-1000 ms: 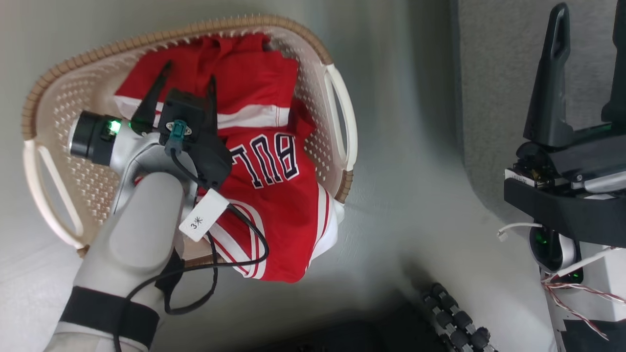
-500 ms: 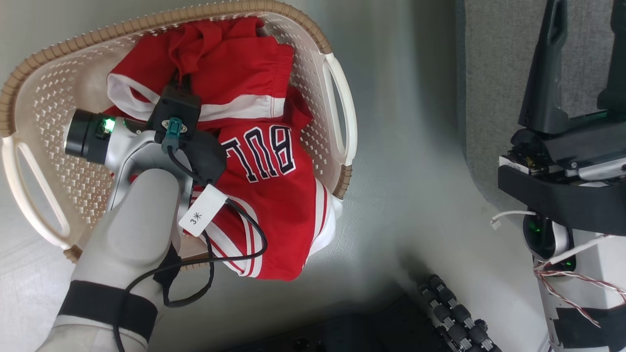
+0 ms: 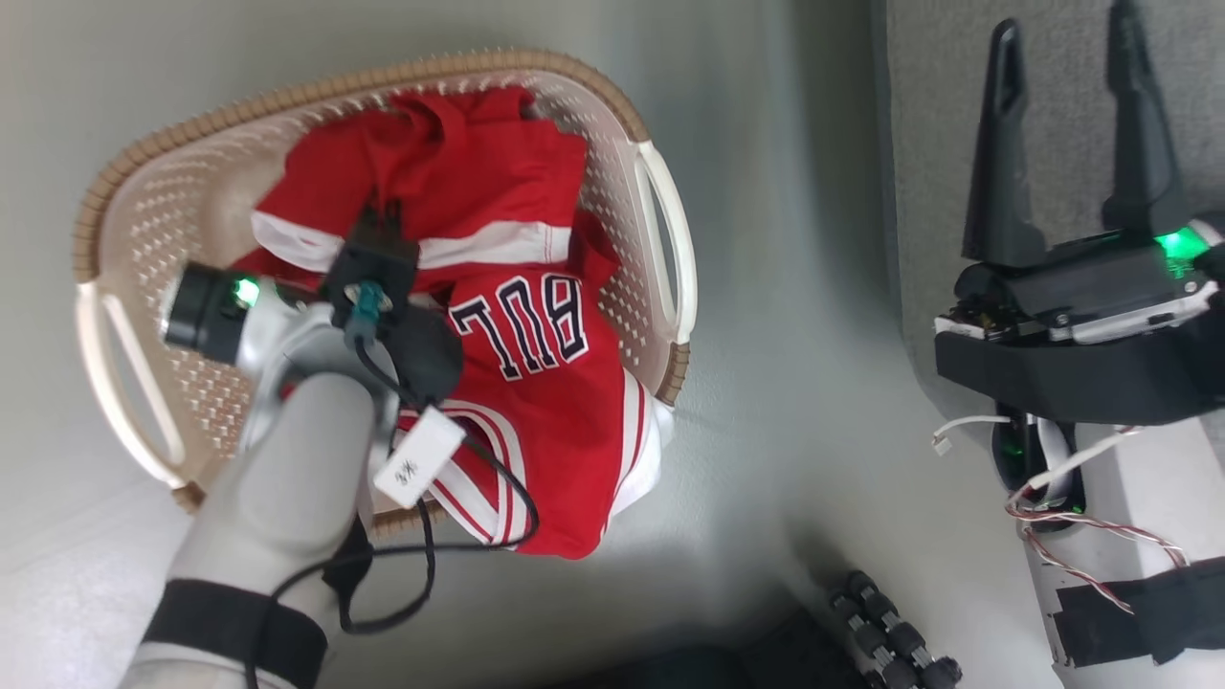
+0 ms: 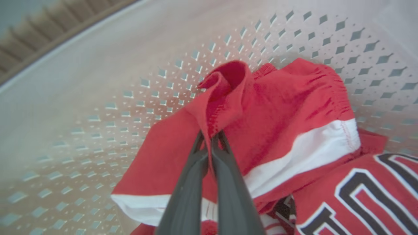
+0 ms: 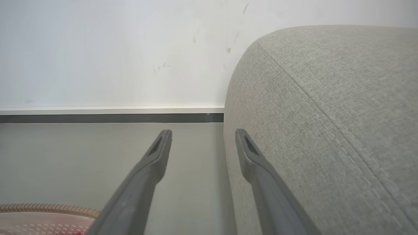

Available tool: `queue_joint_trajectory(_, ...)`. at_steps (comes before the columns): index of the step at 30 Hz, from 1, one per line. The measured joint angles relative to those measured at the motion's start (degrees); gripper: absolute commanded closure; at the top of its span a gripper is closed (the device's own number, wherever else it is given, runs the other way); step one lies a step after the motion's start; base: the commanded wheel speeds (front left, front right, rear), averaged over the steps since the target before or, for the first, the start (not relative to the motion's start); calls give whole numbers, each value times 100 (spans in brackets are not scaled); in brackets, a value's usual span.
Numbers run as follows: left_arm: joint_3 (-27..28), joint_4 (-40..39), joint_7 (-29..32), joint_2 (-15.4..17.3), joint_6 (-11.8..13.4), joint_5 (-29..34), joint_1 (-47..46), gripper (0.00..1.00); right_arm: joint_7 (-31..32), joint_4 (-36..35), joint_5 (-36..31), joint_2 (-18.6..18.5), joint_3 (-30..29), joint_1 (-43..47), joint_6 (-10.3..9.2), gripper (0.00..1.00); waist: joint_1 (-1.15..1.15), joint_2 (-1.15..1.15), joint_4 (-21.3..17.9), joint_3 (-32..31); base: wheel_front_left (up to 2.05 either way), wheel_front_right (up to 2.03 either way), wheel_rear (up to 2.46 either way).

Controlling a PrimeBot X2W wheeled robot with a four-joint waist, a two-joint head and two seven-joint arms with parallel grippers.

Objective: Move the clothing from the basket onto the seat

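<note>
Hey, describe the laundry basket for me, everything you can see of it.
The basket is cream-white plastic, by its look, with perforated walls, a ribbed brown rim band and a white loop handle on each side. It sits upright on the grey floor, left of the sofa. The red clothing lies in it and spills over its near rim. The left gripper reaches inside, shut on a red fold.

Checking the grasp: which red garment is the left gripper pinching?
The left gripper pinches a fold of the plain white-banded garment, not the lettered one beside it.
</note>
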Motion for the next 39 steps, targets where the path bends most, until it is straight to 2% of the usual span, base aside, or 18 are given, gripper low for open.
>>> queue_joint_trajectory(6,-222,-22,-53,-34,-110,-43,148,100,5,374,0,2,-29,22,65,0,0,0,114,-369,0,0,0)
queue_joint_trajectory(9,-454,-131,-82,-31,-280,-65,163,100,5,526,0,-7,-102,54,74,0,0,0,197,-568,0,0,0)
queue_joint_trajectory(14,-1095,-611,-85,-38,-485,-442,267,100,7,888,3,-37,-178,83,172,0,0,0,391,-986,0,0,0)
queue_joint_trajectory(22,-1543,-1058,-86,-40,-662,-815,314,100,7,1302,20,-108,-328,254,215,0,0,0,670,-1566,0,0,0)
queue_joint_trajectory(29,-1712,-1229,-86,-43,-902,-995,272,100,8,1685,52,-104,-399,353,267,0,0,0,886,-2100,0,0,0)
queue_joint_trajectory(39,-1728,-1424,-86,-57,-1110,-1343,-11,100,8,2136,53,-91,-403,501,368,0,-1,0,1112,-2870,0,0,0)
